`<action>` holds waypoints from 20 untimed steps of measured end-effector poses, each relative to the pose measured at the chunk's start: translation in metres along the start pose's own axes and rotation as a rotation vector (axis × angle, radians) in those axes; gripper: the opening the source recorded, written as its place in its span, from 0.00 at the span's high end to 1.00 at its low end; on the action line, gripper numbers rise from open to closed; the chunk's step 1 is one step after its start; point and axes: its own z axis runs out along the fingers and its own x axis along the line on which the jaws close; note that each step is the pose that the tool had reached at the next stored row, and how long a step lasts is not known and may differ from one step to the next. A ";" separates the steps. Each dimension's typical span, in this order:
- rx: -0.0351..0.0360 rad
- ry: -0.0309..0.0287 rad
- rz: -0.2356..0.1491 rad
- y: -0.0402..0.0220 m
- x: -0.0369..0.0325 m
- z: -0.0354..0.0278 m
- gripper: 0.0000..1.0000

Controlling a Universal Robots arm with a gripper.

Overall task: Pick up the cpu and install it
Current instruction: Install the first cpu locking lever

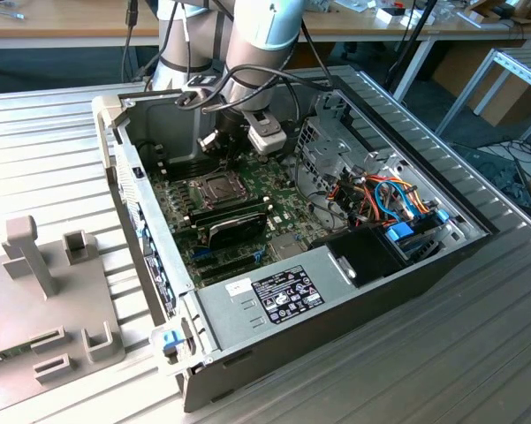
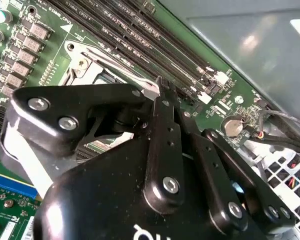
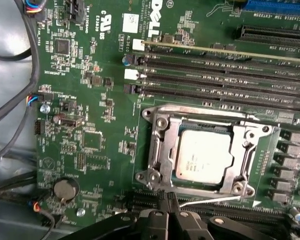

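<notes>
The cpu lies flat in its socket on the green motherboard, its pale silver top showing through the hinged metal frame that sits around it. My gripper hangs just beside the socket's edge with its black fingers pressed together, shut with nothing visible between them. A thin wire lever runs along that edge right by the tips; whether they touch it I cannot tell. In the exterior view the gripper hovers over the socket inside the open computer case.
Long black memory slots run beside the socket, and a coin battery sits near cable bundles. The case walls, a black cooler, coloured cables and the power supply hem in the board. A grey fixture stands outside.
</notes>
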 end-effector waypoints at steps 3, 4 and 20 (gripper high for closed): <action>0.0003 0.0000 0.000 0.0000 0.0001 0.0000 0.89; 0.0003 -0.0002 -0.001 0.0000 0.0001 0.0000 0.89; 0.0002 0.0005 -0.001 -0.0097 0.0028 -0.0492 0.89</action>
